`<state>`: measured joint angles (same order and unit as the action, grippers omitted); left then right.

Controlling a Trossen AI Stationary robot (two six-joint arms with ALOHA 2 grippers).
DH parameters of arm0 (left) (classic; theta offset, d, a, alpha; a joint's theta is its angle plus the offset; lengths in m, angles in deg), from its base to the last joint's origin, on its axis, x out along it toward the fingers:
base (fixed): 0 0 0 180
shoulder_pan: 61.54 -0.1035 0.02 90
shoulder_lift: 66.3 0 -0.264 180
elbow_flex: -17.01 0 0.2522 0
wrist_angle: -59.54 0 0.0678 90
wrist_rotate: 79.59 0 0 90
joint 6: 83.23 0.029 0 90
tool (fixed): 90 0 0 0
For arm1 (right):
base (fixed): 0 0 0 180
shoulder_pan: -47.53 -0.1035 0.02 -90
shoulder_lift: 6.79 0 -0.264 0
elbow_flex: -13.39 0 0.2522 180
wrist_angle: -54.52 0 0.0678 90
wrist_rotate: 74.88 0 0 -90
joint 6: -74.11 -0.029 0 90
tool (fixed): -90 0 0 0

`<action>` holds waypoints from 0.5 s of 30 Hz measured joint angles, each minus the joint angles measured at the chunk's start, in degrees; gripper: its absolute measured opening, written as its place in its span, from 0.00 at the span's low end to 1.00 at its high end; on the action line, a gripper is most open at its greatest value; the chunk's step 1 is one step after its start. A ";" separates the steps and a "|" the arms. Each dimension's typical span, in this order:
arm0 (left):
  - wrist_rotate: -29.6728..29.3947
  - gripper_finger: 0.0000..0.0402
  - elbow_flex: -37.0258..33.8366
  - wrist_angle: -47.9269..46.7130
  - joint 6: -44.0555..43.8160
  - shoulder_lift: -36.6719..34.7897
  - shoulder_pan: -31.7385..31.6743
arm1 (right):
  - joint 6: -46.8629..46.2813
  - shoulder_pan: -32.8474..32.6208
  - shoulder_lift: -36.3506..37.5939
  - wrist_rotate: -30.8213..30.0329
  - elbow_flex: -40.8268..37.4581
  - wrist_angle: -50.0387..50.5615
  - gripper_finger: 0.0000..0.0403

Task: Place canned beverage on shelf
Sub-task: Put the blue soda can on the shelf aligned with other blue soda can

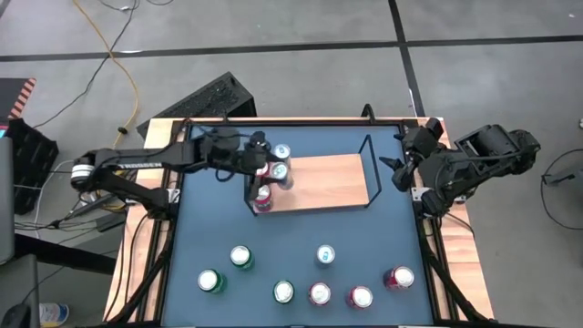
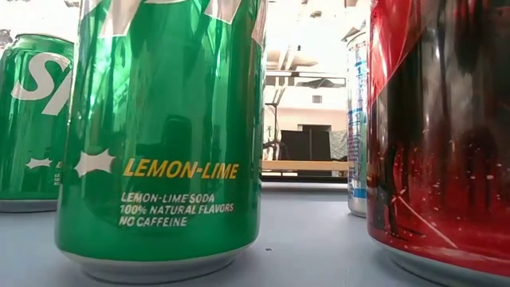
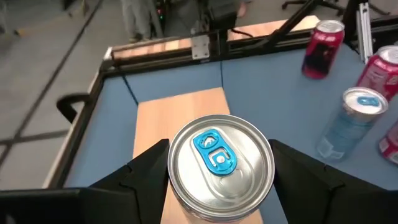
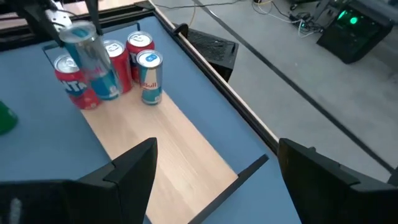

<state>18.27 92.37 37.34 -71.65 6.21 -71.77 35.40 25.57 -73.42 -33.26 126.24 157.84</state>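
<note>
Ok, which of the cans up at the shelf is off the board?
The blue-tabbed can between the left gripper fingers, seemingly held above the shelf; the four others stand on the wood.

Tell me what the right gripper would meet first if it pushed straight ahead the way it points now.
The right gripper, open and empty, points along the shelf. The bare board looks free until the cluster at its far end; probably the Red Bull can comes first, though depth is hard to judge.

A silver-and-blue beverage can (image 3: 219, 167) with a blue pull tab stands upright between the left gripper's (image 3: 217, 180) dark fingers, just left of centre in the high view. Under it lies the shelf (image 1: 328, 180), a light-wood board with black wire end frames, carrying four cans (image 4: 118, 68) at its left end.
</note>
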 joint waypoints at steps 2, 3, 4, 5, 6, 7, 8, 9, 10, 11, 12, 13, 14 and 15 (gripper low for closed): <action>2.95 0.57 0.33 0.60 -0.71 1.27 -1.19 | -0.73 0.21 -0.02 -0.03 0.00 -0.02 0.79; 4.10 0.58 0.43 0.92 -0.69 1.95 -1.51 | -0.89 0.46 -0.11 -0.02 0.00 0.00 0.79; 4.97 0.58 0.48 1.00 -0.65 2.47 -1.83 | -1.08 0.73 -0.16 -0.02 0.00 0.01 0.79; 5.59 0.58 0.48 0.85 -0.45 2.92 -2.16 | -1.30 0.90 -0.21 -0.02 0.00 0.04 0.79; 6.04 0.57 0.48 0.63 -0.14 3.52 -2.45 | -1.38 1.18 -0.22 0.00 0.00 0.01 0.79; 6.47 0.57 0.48 0.46 0.16 3.96 -2.75 | -1.38 1.43 -0.22 -0.02 0.00 0.02 0.79; 6.72 0.57 0.48 0.20 0.65 4.41 -3.01 | -1.38 1.64 -0.22 0.00 0.00 0.02 0.79; 6.85 0.57 0.48 -0.18 1.28 4.85 -3.23 | -1.40 1.93 -0.22 0.00 0.00 0.02 0.79; 6.87 0.57 0.48 -0.46 1.95 5.32 -3.39 | -1.41 2.10 -0.20 0.02 0.00 0.02 0.79; 6.86 0.57 0.48 -0.62 2.73 5.74 -3.52 | -1.41 2.31 -0.20 0.04 0.00 0.02 0.79; 6.89 0.57 0.48 -0.76 3.55 6.41 -3.62 | -1.43 2.40 -0.21 0.05 0.00 0.02 0.79; 7.17 0.57 0.48 -0.95 4.09 6.95 -3.74 | -1.44 2.58 -0.22 0.07 0.00 0.00 0.79; 7.71 0.57 0.48 -1.32 4.27 7.49 -3.93 | -1.47 2.61 -0.22 0.09 0.00 0.01 0.79; 8.68 0.57 0.48 -1.69 4.25 8.07 -4.15 | -1.52 2.60 -0.22 0.09 0.00 0.00 0.79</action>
<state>26.95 92.85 35.66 -67.40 14.28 -75.92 33.88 28.17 -73.64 -33.17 126.24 157.85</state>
